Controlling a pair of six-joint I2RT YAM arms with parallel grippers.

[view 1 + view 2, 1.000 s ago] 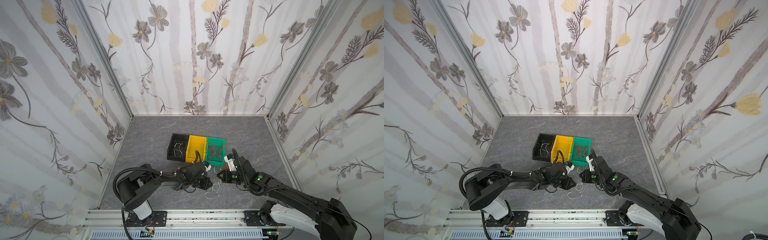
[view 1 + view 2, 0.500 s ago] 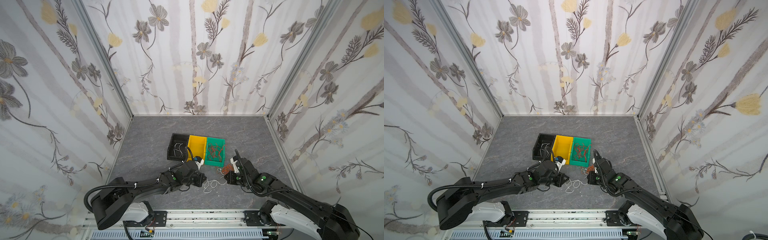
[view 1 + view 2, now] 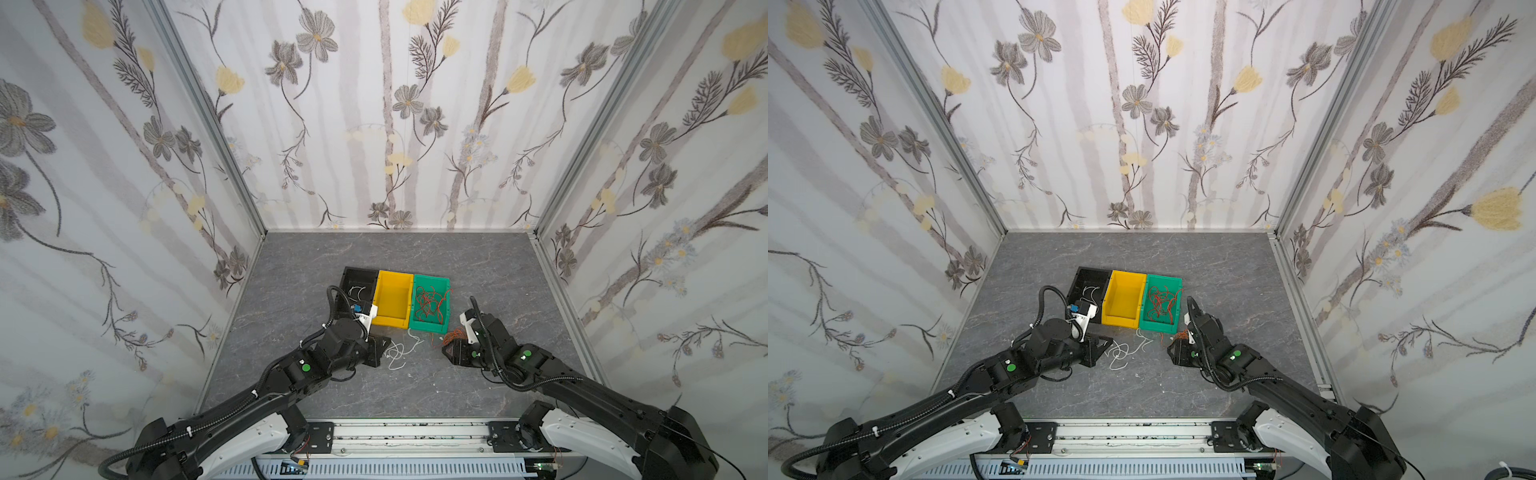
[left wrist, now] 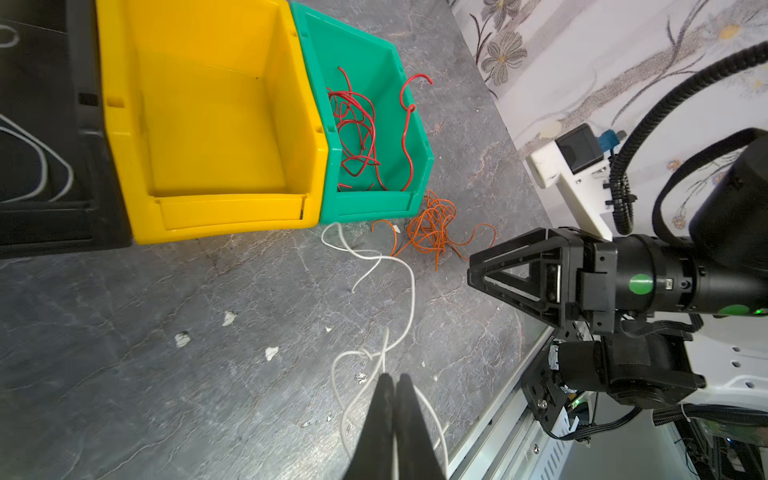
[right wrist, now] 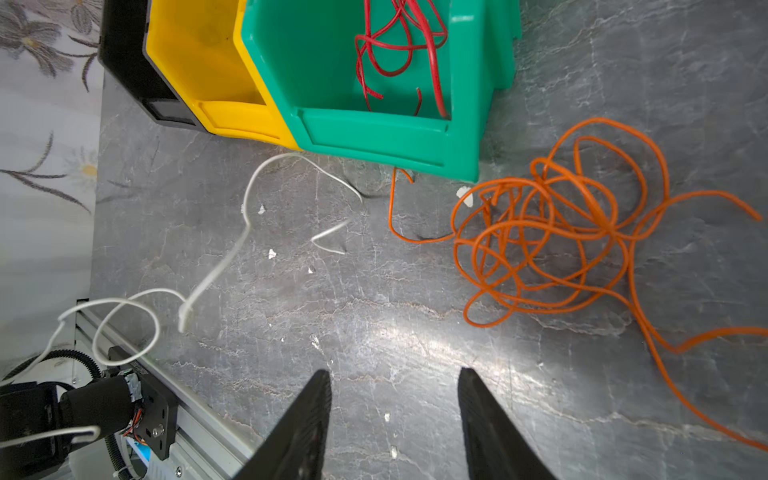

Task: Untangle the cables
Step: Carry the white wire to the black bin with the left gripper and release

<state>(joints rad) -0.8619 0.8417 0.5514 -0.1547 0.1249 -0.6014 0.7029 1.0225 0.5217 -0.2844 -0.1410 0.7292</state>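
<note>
Right fingers had sprung apart within the last second. They'd been pinched at the orange cable, which then lay loose on the desk. Left fingers had backed away from the right ones, dragging the white cable along.

Rest, big to small:
- Desk: grey marbled slab.
- Left arm and right arm reached in low from the near rail. Their fingers pointed roughly at each other, well apart, with the white cable lying between them.
- Three bins stood in a touching row beyond the gap between the two sets of fingers. Black bin was on the left fingers' side, yellow bin in the middle, green bin on the right fingers' side.
- Red cables: tangle inside the green bin, one end hooked over its side wall.
- Orange cable: knotted clump on the desk just ahead of the right fingertips, beside the green bin's front corner. No strand ran between those fingers, so they gripped nothing.
- White cable: left fingers were clenched tight on it. It looped right at their tips, then snaked forward to the foot of the yellow and green bins. It came near the orange tail but looked apart from it.
- White strands: a few loose in the black bin.
- Scraps: small white flecks on the desk ahead of both sets of fingers.
</note>
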